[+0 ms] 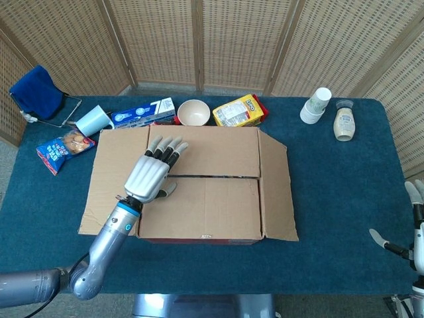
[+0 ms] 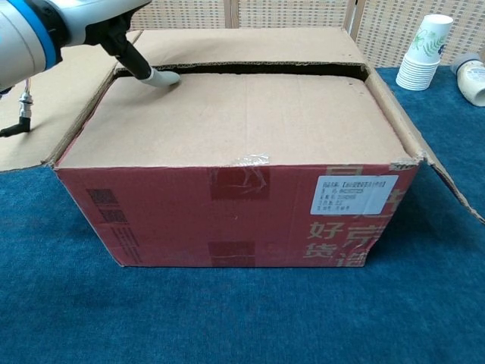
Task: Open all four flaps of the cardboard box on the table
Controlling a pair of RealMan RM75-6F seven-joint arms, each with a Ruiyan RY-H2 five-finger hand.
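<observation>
Cardboard box (image 1: 202, 199) seemingly touching left hand (image 1: 151, 176).

The left robot hand (image 1: 152, 175) sits left of centre in the head view, fingers spread and extended, forearm running to the lower left. The right robot hand (image 1: 415, 225) shows at the lower right edge, fingers apart, holding nothing.

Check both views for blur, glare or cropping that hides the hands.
Head view: even light, sharp, no glare; right hand cut by the frame edge. Chest view: sharp cardboard box; left hand close, cropped at the top corner, only a fingertip clearly readable.
</observation>
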